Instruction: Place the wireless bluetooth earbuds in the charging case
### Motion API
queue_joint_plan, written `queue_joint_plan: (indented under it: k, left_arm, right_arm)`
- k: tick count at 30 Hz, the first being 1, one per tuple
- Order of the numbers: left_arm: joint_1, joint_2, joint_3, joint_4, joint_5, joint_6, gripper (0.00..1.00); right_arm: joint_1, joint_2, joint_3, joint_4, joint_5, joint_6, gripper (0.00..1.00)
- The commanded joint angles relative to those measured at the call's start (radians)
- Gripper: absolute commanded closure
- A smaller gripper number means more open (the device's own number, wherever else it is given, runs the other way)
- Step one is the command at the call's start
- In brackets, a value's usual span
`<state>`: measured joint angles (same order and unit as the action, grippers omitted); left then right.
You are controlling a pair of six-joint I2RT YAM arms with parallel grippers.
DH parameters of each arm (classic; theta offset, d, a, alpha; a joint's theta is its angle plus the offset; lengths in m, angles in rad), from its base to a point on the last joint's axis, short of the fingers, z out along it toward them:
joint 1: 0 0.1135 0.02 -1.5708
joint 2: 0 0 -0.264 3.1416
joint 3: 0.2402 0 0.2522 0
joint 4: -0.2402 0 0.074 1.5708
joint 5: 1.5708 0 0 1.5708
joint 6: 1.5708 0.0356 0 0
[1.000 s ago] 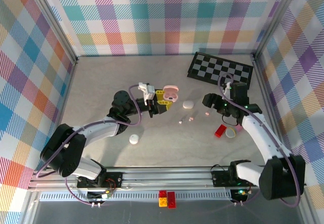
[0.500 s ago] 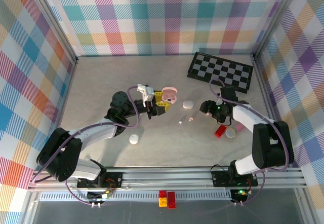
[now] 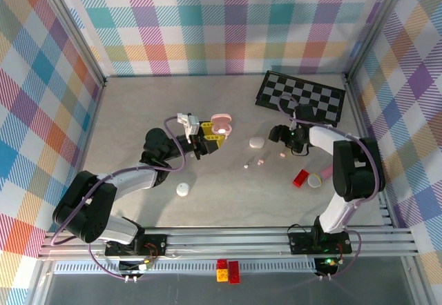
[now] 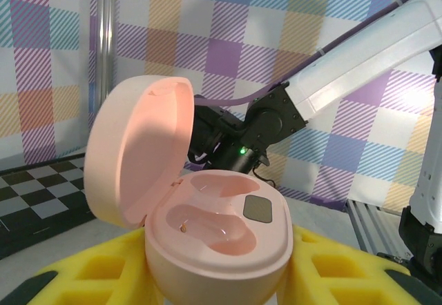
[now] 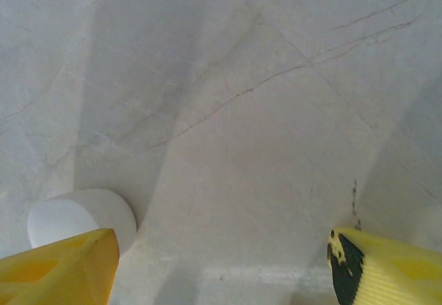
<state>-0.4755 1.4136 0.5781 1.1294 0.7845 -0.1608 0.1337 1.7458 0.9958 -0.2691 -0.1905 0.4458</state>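
The pink charging case stands with its lid swung open and both wells empty. My left gripper is shut on its base, yellow fingers on either side. From above, the case is held over the table's middle by the left gripper. Three tiny earbuds lie loose on the table to its right. My right gripper hovers low above them, and in the right wrist view this gripper is open over bare table.
A closed white case lies beside the right gripper and shows by its left finger. A red block, a pale round case and a pink piece sit at the right. A chessboard lies at the back. A white disc lies near front.
My right gripper has come down low over the table. My left gripper has carried the pink case slightly back and left.
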Motion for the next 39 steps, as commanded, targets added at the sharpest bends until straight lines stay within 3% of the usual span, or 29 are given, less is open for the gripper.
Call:
queue_joint_plan:
  k: [1, 18, 24, 26, 33, 39]
  left_arm:
    - [0.010, -0.036, -0.006, 0.015, 0.008, 0.017, 0.60]
    - [0.017, -0.035, 0.011, 0.000, 0.021, 0.041, 0.60]
    - [0.018, -0.035, 0.014, -0.007, 0.025, 0.041, 0.60]
    - [0.019, -0.036, 0.015, -0.008, 0.024, 0.042, 0.60]
    - [0.052, -0.027, -0.003, 0.026, 0.004, 0.031, 0.60]
    - [0.092, -0.047, -0.021, 0.036, 0.006, 0.029, 0.60]
  right_arm:
    - [0.000, 0.021, 0.017, -0.011, -0.032, -0.035, 0.21]
    - [0.020, -0.132, -0.161, -0.072, -0.081, -0.049, 0.22]
    - [0.023, -0.195, -0.183, -0.098, -0.024, -0.052, 0.22]
    - [0.031, -0.215, -0.171, -0.118, 0.023, -0.050, 0.22]
    - [0.167, -0.204, -0.058, -0.244, 0.370, -0.033, 0.22]
    - [0.295, -0.093, 0.050, -0.351, 0.679, 0.004, 0.35]
